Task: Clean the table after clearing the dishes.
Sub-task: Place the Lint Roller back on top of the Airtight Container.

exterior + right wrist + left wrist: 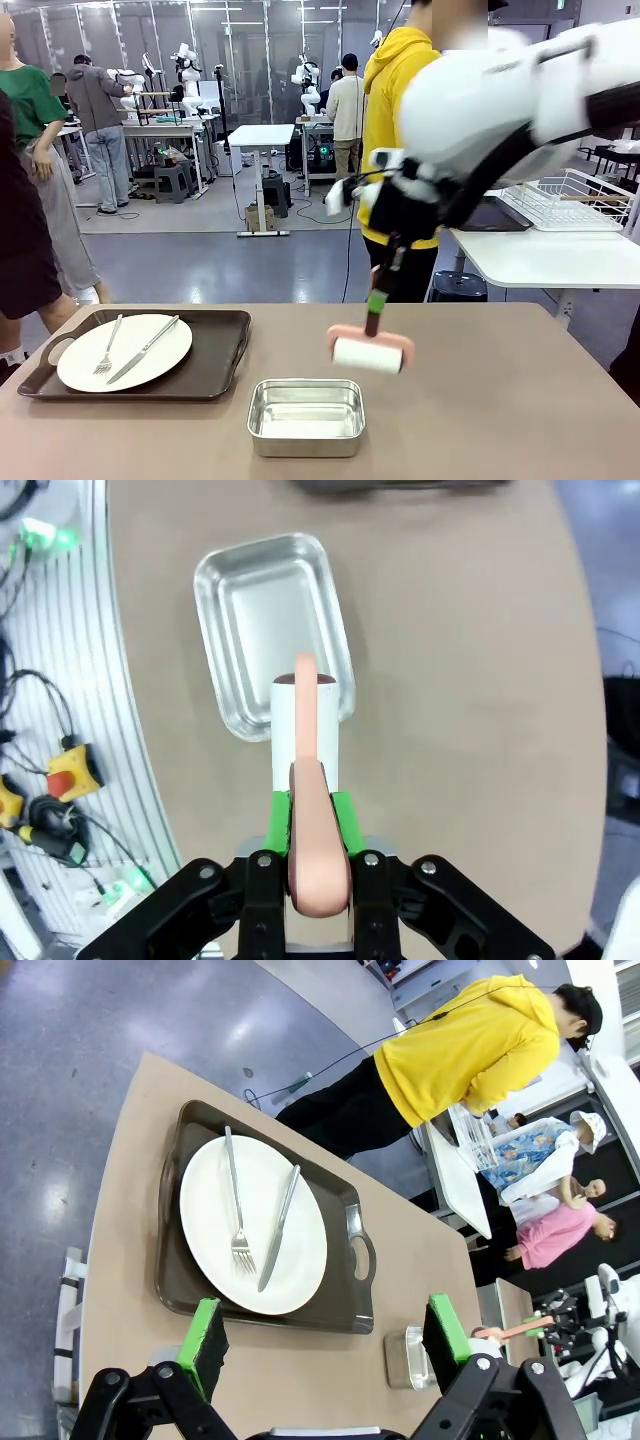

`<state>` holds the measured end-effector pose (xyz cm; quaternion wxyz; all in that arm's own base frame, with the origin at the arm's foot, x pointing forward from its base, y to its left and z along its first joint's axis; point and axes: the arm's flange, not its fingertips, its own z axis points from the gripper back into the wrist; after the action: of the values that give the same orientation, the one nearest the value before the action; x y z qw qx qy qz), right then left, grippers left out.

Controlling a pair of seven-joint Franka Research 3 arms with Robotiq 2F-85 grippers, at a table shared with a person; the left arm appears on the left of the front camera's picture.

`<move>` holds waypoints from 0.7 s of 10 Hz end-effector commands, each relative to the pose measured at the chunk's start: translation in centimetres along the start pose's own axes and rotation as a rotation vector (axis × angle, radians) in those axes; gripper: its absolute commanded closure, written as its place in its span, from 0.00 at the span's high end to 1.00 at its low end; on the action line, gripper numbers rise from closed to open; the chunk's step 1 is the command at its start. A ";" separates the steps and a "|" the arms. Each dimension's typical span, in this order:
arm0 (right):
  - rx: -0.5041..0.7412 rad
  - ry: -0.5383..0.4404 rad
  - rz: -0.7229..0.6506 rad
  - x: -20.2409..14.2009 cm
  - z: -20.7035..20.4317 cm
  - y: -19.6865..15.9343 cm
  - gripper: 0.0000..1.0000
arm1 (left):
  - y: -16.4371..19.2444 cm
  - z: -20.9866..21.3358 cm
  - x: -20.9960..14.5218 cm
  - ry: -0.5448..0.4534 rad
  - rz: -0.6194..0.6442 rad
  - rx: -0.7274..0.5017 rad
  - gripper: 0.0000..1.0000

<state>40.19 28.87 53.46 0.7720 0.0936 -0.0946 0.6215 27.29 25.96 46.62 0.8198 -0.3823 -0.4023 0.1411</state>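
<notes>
The taupe-brown table (500,400) carries a dark brown handled tray (225,345) at the left, with a white plate (80,370), fork (107,347) and knife (143,352) on it. My right gripper (378,300) is shut on the pink handle of a lint roller (370,353), whose white roll hangs over the table near a steel pan (306,415). In the right wrist view the green pads of this gripper (312,815) clamp the roller handle (310,740). My left gripper (325,1335) hovers open short of the near edge of the tray (340,1210).
A person in a yellow hoodie (395,80) stands at the far side. A white table (550,255) with a wire dish rack (570,200) stands at the right. Bare tabletop (470,680) lies right of the steel pan (250,610).
</notes>
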 end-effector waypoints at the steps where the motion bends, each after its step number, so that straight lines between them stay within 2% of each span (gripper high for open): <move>1: 0.011 0.053 0.102 3.2 -1.7 -0.2 0.21 | 0.1 0.2 0.1 -0.013 -0.009 -0.025 1.00; 4: 0.018 0.082 0.182 8.3 -5.4 1.0 0.21 | 0.1 0.2 0.1 -0.013 -0.009 -0.025 1.00; 7: 0.038 0.047 0.163 10.4 -9.1 0.1 0.21 | 0.1 0.2 0.1 -0.013 -0.009 -0.025 1.00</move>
<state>41.85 40.44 47.55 0.7113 0.0873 -0.0651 0.6944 27.29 25.97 46.63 0.8198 -0.3824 -0.4023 0.1411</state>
